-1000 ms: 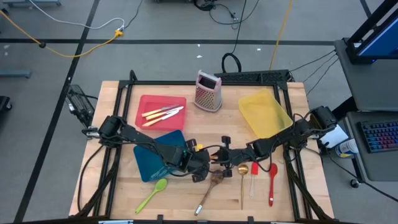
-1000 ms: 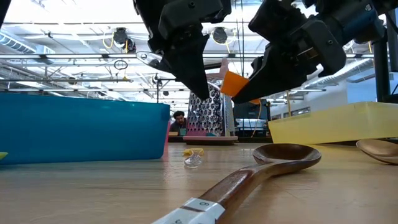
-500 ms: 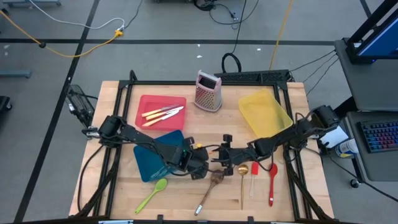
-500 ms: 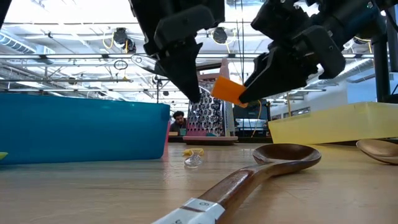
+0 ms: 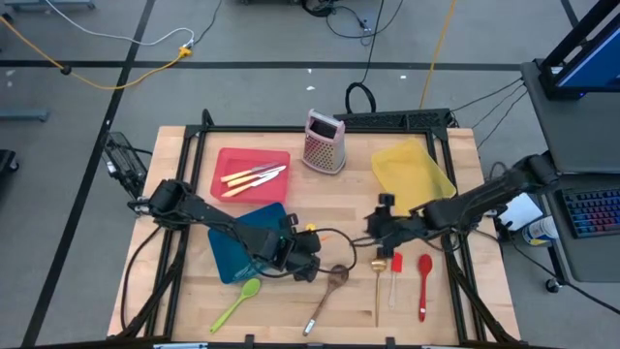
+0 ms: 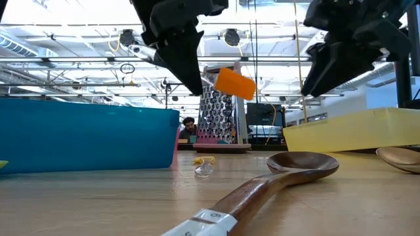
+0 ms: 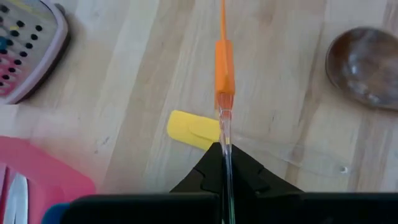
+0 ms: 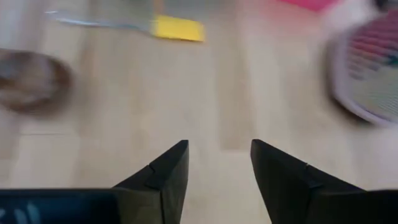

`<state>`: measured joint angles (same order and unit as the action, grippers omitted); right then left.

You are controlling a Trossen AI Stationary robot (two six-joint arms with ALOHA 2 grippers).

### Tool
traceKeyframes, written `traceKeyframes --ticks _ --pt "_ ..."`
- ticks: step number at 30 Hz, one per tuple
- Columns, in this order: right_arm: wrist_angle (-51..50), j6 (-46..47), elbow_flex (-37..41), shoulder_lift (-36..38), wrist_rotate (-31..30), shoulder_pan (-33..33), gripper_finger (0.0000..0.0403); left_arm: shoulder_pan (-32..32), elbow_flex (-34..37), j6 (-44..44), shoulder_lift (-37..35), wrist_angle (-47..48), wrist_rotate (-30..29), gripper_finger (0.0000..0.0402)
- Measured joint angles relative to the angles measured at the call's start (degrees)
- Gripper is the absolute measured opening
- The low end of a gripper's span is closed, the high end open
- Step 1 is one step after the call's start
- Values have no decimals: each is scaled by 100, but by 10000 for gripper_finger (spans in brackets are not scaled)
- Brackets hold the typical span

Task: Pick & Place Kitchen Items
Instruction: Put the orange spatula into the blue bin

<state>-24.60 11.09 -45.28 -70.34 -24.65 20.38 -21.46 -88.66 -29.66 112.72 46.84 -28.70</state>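
My left gripper (image 7: 224, 151) is shut on the orange spatula (image 7: 224, 65) and holds it above the table's middle; the low view shows its orange blade (image 6: 235, 83) in the air. My right gripper (image 8: 217, 165) stands open and empty, to the right of the blade (image 5: 374, 226). A yellow spatula (image 7: 193, 129) lies flat on the wood under the held one. Nearby a wooden spoon (image 5: 334, 281) lies on the table, bowl up. My left gripper pinches the orange spatula's clear handle (image 7: 224, 134) near the blade, between its two fingers. The fingers slant downward and the blade runs straight on ahead of them. It is lifted clear of the table, blade end close to the fingers.
A blue tray (image 5: 242, 247) lies beneath my left arm. Farther back are a red tray (image 5: 237, 160) holding knives, a grater (image 5: 325, 141) and a yellow tray (image 5: 412, 174). A green spoon (image 5: 242, 296), gold spoon (image 5: 378, 267), red spatula (image 5: 396, 264) and red spoon (image 5: 424, 271) lie near the front.
My right gripper has opened and let go of the orange blade. It has then drawn back toward the table's right edge and risen. The orange spatula stays in my left gripper, clear of the table.
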Motion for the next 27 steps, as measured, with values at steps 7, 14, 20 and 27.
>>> traceKeyframes --ticks 7,14,20,27 --pt "-1910 1495 -2 911 -2167 -2 165 -77 2 -48 -36 -20 -240 6" --pt "-3459 2681 10 1246 -2618 -93 164 -82 2 -50 -34 -13 -316 5" --pt "-3260 3007 502 1257 -2266 -472 164 -83 2 -56 -34 -25 -327 4" --pt "-2583 2638 1328 1255 -1033 -1075 164 -80 2 9 -34 -35 -307 4"
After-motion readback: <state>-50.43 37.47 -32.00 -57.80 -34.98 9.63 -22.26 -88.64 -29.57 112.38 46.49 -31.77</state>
